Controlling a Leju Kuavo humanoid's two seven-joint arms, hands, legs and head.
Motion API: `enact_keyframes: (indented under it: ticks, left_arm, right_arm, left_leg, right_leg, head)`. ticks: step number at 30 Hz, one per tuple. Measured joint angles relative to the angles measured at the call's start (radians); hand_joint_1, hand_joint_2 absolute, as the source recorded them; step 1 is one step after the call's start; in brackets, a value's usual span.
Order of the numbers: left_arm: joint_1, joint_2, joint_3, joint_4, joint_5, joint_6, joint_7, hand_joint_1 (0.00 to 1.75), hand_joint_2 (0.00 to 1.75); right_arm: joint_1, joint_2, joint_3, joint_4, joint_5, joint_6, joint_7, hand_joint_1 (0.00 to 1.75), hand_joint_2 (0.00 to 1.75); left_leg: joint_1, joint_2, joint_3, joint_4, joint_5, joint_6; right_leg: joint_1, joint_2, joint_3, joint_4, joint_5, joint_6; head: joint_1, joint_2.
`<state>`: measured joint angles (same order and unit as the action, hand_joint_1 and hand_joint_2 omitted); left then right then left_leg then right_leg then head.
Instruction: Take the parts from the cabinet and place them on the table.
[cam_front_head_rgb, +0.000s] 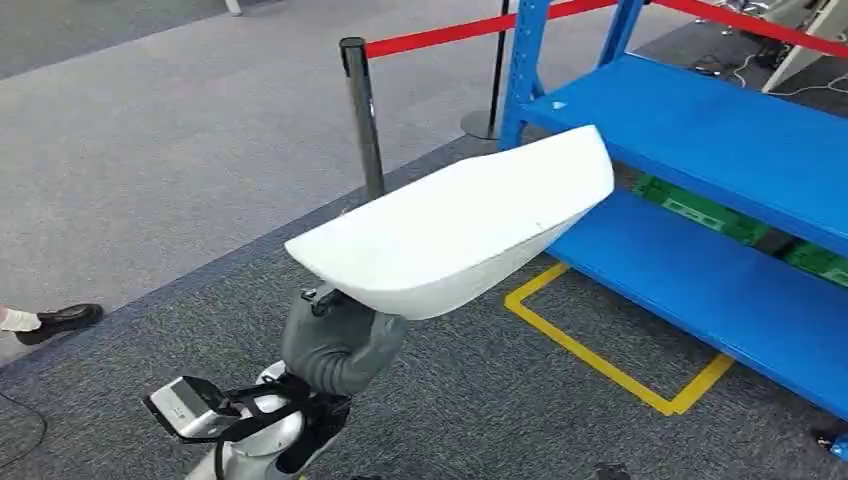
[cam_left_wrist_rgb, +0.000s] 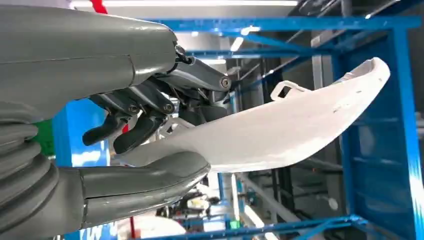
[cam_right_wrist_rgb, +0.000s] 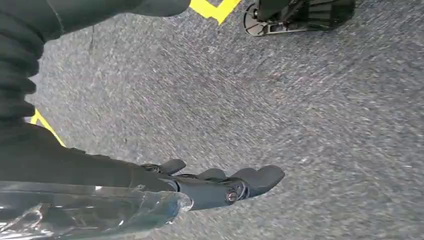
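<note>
**Item: white moulded part, carried clear of the blue cabinet**

White part: a long, curved shell, held in the air just beside the blue cabinet, its far end overlapping the cabinet's upper shelf edge in the head view. It is gripped at one end only; the rest juts out unsupported towards the cabinet. No table is seen.

Left hand: clasped on the part's near end, the thick thumb pressed under the shell and the dark fingers curled over its rim from above. The arm is raised in front of the body.

Right hand: hung low over grey carpet, nothing is held; its fingers lie extended and close together.

Risk noted: the long overhang is judged liable to twist or slip in the one-ended grip, and its free end could be knocked against a cabinet upright or the barrier post standing near the cabinet's corner if a turn is made.
</note>
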<state>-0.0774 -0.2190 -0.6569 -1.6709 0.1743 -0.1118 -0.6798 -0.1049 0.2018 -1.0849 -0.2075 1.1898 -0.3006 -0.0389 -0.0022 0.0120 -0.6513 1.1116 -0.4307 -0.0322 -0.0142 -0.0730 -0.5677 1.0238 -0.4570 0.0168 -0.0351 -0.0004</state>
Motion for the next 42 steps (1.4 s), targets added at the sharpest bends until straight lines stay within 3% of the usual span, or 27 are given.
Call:
enact_keyframes:
  ticks: [1, 2, 6, 7, 8, 9, 11, 12, 13, 15, 16, 17, 21, 23, 24, 26, 27, 29, 30, 31, 32, 36, 37, 38, 39, 41, 42]
  left_arm:
    - [0.000, 0.000, 0.000, 0.000, 0.001, -0.001, 0.000, 1.62, 1.75]
    - [-0.004, -0.001, -0.001, -0.001, 0.002, -0.002, 0.000, 1.62, 1.75]
    - [-0.001, -0.002, -0.001, -0.001, 0.002, -0.003, 0.000, 1.62, 1.75]
    - [0.000, -0.003, -0.001, -0.002, 0.002, -0.003, 0.000, 1.62, 1.75]
    - [-0.002, -0.003, -0.002, -0.002, 0.002, -0.003, 0.000, 1.62, 1.75]
    - [-0.002, -0.003, -0.002, -0.002, 0.002, -0.003, 0.000, 1.62, 1.75]
    - [-0.001, -0.002, -0.002, -0.002, 0.002, -0.003, 0.000, 1.62, 1.75]
    - [0.000, -0.002, -0.002, -0.002, 0.002, -0.003, 0.000, 1.62, 1.75]
    - [0.001, -0.001, -0.002, -0.002, 0.002, -0.003, 0.000, 1.62, 1.75]
    - [0.001, -0.001, -0.002, -0.002, 0.002, -0.003, 0.000, 1.62, 1.75]
    - [0.001, -0.002, -0.002, -0.002, 0.002, -0.003, 0.000, 1.62, 1.75]
    - [0.000, -0.002, -0.002, -0.002, 0.002, -0.003, 0.000, 1.62, 1.75]
    - [0.001, 0.000, -0.002, -0.002, 0.002, -0.004, 0.000, 1.62, 1.75]
    - [-0.001, 0.000, -0.002, -0.002, 0.002, -0.004, 0.000, 1.62, 1.75]
    - [-0.003, 0.000, -0.003, -0.002, 0.002, -0.005, 0.000, 1.62, 1.75]
    - [-0.002, 0.001, -0.004, -0.002, 0.002, -0.005, 0.000, 1.62, 1.75]
    - [-0.001, 0.002, -0.004, -0.002, 0.002, -0.005, 0.000, 1.62, 1.75]
    - [0.000, 0.002, -0.004, -0.002, 0.002, -0.005, 0.000, 1.62, 1.75]
    - [0.000, 0.001, -0.004, -0.002, 0.002, -0.003, 0.000, 1.62, 1.75]
    - [-0.001, 0.000, -0.004, -0.002, 0.002, 0.002, 0.000, 1.62, 1.75]
    - [-0.003, 0.000, -0.004, -0.004, -0.002, 0.006, 0.000, 1.62, 1.75]
    - [-0.004, -0.002, -0.004, -0.006, -0.010, 0.014, 0.000, 1.62, 1.75]
    - [-0.003, -0.003, -0.004, -0.008, -0.011, 0.014, 0.000, 1.62, 1.75]
    - [-0.005, -0.005, -0.004, -0.008, -0.011, 0.014, 0.000, 1.62, 1.75]
    - [-0.006, -0.005, -0.004, -0.008, -0.011, 0.014, 0.000, 1.62, 1.75]
    - [-0.006, -0.005, -0.005, -0.008, -0.010, 0.014, 0.000, 1.62, 1.75]
    - [-0.006, -0.005, -0.005, -0.008, -0.009, 0.014, 0.000, 1.62, 1.75]
  right_arm:
    - [0.000, 0.000, 0.000, 0.000, 0.000, 0.000, 0.000, 0.00, 1.75]
    - [0.001, 0.000, 0.000, 0.000, 0.000, 0.000, 0.000, 0.00, 1.75]
    - [-0.001, 0.000, -0.002, 0.000, -0.002, 0.000, 0.004, 0.00, 1.75]
    - [-0.002, 0.001, -0.002, 0.000, -0.001, 0.000, 0.004, 0.00, 1.75]
    - [-0.002, 0.001, -0.002, 0.000, -0.002, 0.000, 0.004, 0.00, 1.75]
    - [0.000, 0.001, -0.002, 0.000, -0.002, 0.000, 0.004, 0.00, 1.75]
    - [0.004, 0.000, -0.003, 0.000, -0.002, 0.000, 0.006, 0.00, 1.75]
    - [0.006, 0.000, -0.003, 0.000, -0.003, 0.000, 0.008, 0.00, 1.75]
    - [0.006, 0.000, -0.003, 0.000, -0.003, 0.000, 0.009, 0.00, 1.75]
    - [0.003, 0.000, -0.003, 0.000, -0.003, 0.000, 0.009, 0.00, 1.75]
    - [0.002, 0.000, -0.003, 0.000, -0.003, 0.000, 0.008, 0.00, 1.75]
    - [0.002, 0.000, -0.003, 0.000, -0.003, 0.000, 0.009, 0.00, 1.75]
    - [0.002, 0.001, -0.005, 0.000, -0.004, 0.003, 0.009, 0.00, 1.75]
    - [-0.001, 0.002, -0.005, 0.000, -0.003, 0.006, 0.008, 0.00, 1.75]
    - [0.001, 0.002, -0.005, 0.000, -0.003, 0.007, 0.008, 0.00, 1.75]
    - [0.007, 0.002, -0.006, 0.000, -0.004, 0.008, 0.009, 0.00, 1.75]
    - [0.007, 0.001, -0.006, 0.000, -0.005, 0.008, 0.009, 0.00, 1.75]
    - [0.003, 0.002, -0.006, 0.000, -0.005, 0.009, 0.009, 0.00, 1.75]
    - [0.001, 0.002, -0.006, 0.000, -0.006, 0.010, 0.009, 0.00, 1.75]
    - [0.000, 0.002, -0.006, 0.000, -0.006, 0.011, 0.009, 0.00, 1.75]
    - [0.000, 0.002, -0.006, 0.000, -0.007, 0.014, 0.008, 0.00, 1.75]
    - [0.000, 0.002, -0.006, 0.000, -0.011, 0.024, 0.008, 0.00, 1.75]
    - [-0.001, 0.003, -0.006, 0.000, -0.011, 0.024, 0.006, 0.00, 1.75]
    - [-0.002, 0.003, -0.006, 0.000, -0.011, 0.024, 0.003, 0.00, 1.75]
    - [-0.001, 0.003, -0.006, 0.000, -0.012, 0.025, 0.002, 0.00, 1.75]
    - [0.003, 0.003, -0.007, 0.000, -0.013, 0.027, 0.000, 0.00, 1.75]
    - [0.006, 0.003, -0.008, 0.000, -0.014, 0.027, 0.000, 0.00, 1.75]
  left_leg:
    - [-0.006, 0.053, 0.046, -0.076, 0.022, 0.008]
    - [-0.013, 0.079, 0.065, -0.123, 0.011, 0.010]
    - [-0.013, 0.025, 0.054, -0.126, 0.020, 0.036]
    - [-0.007, 0.013, 0.057, -0.129, 0.024, 0.042]
    - [-0.004, 0.004, 0.057, -0.129, 0.026, 0.046]
    - [-0.003, -0.011, 0.057, -0.129, 0.026, 0.049]
    - [-0.004, -0.037, 0.056, -0.129, 0.026, 0.051]
    - [-0.004, -0.052, 0.057, -0.129, 0.027, 0.051]
    - [-0.004, -0.067, 0.057, -0.128, 0.027, 0.051]
    - [-0.001, -0.096, 0.060, -0.125, 0.027, 0.047]
    - [0.002, -0.108, 0.059, -0.121, 0.026, 0.042]
    - [-0.004, -0.118, 0.051, -0.115, 0.024, 0.033]
    - [0.004, -0.159, 0.037, -0.121, 0.038, 0.009]
    - [-0.002, -0.069, 0.016, -0.074, 0.000, 0.002]
    - [-0.002, -0.045, -0.018, -0.002, -0.040, -0.002]
    - [-0.001, -0.026, -0.102, 0.166, -0.111, -0.007]
    - [0.000, -0.025, -0.120, 0.199, -0.114, -0.007]
    - [0.000, -0.022, -0.085, 0.135, -0.058, -0.001]
    - [-0.002, -0.014, -0.038, 0.050, -0.015, 0.004]
    - [-0.007, 0.023, 0.017, -0.045, 0.021, 0.012]
    - [-0.016, 0.078, 0.050, -0.099, 0.021, 0.015]
    - [-0.020, 0.031, 0.045, -0.119, 0.020, 0.038]
    - [-0.012, 0.018, 0.051, -0.126, 0.026, 0.047]
    - [-0.010, 0.009, 0.051, -0.127, 0.026, 0.050]
    - [-0.009, -0.001, 0.052, -0.127, 0.027, 0.054]
    - [-0.010, -0.028, 0.051, -0.127, 0.027, 0.058]
    - [-0.010, -0.042, 0.051, -0.127, 0.027, 0.058]
  right_leg:
    - [0.003, -0.007, 0.003, 0.000, -0.002, 0.003]
    - [0.013, -0.017, 0.001, 0.008, -0.008, 0.012]
    - [0.013, -0.067, 0.014, -0.004, -0.011, 0.032]
    - [0.007, -0.032, 0.007, 0.011, -0.026, 0.037]
    - [0.005, 0.022, -0.013, 0.063, -0.062, 0.038]
    - [0.005, 0.053, -0.053, 0.154, -0.107, 0.040]
    - [0.006, 0.071, -0.127, 0.305, -0.161, 0.042]
    - [0.006, 0.072, -0.141, 0.323, -0.154, 0.041]
    - [0.006, 0.072, -0.132, 0.292, -0.121, 0.041]
    - [0.001, 0.084, -0.057, 0.122, -0.025, 0.039]
    - [-0.005, 0.120, -0.017, 0.035, 0.009, 0.042]
    - [-0.011, 0.172, -0.007, 0.010, -0.011, 0.043]
    - [-0.007, 0.131, -0.004, 0.008, -0.001, 0.016]
    - [-0.008, 0.110, -0.002, 0.004, 0.002, 0.001]
    - [-0.005, 0.096, -0.003, 0.004, 0.001, -0.002]
    - [-0.003, 0.062, -0.004, 0.004, 0.000, -0.003]
    - [-0.002, 0.047, -0.004, 0.004, -0.001, -0.004]
    - [0.001, 0.023, -0.003, 0.004, -0.002, -0.004]
    - [0.002, 0.011, 0.000, 0.004, -0.003, -0.003]
    - [0.003, 0.002, 0.004, 0.004, -0.005, 0.000]
    - [0.010, -0.005, 0.005, 0.005, -0.010, 0.007]
    - [0.014, -0.050, 0.015, -0.001, -0.014, 0.024]
    - [0.009, -0.034, 0.009, 0.001, -0.021, 0.033]
    - [0.007, 0.018, 0.003, 0.028, -0.043, 0.035]
    - [0.007, 0.051, -0.022, 0.090, -0.077, 0.036]
    - [0.008, 0.070, -0.110, 0.271, -0.153, 0.040]
    - [0.008, 0.071, -0.140, 0.322, -0.161, 0.040]
  head:
    - [0.000, 0.000]
    - [-0.004, 0.000]
    - [-0.001, 0.000]
    - [0.002, 0.000]
    - [0.006, 0.000]
    - [0.012, 0.000]
    - [0.013, 0.000]
    - [0.013, 0.000]
    - [0.013, 0.000]
    - [0.013, 0.000]
    - [0.014, 0.000]
    - [0.015, 0.000]
    - [0.014, 0.000]
    - [-0.002, 0.000]
    - [-0.003, 0.000]
    - [-0.004, 0.000]
    - [-0.005, 0.000]
    - [-0.005, 0.000]
    - [-0.004, 0.000]
    - [-0.005, 0.000]
    - [-0.005, 0.000]
    - [-0.005, 0.000]
    - [-0.006, 0.000]
    - [-0.002, 0.000]
    - [0.001, 0.000]
    - [0.005, 0.000]
    - [0.005, 0.000]
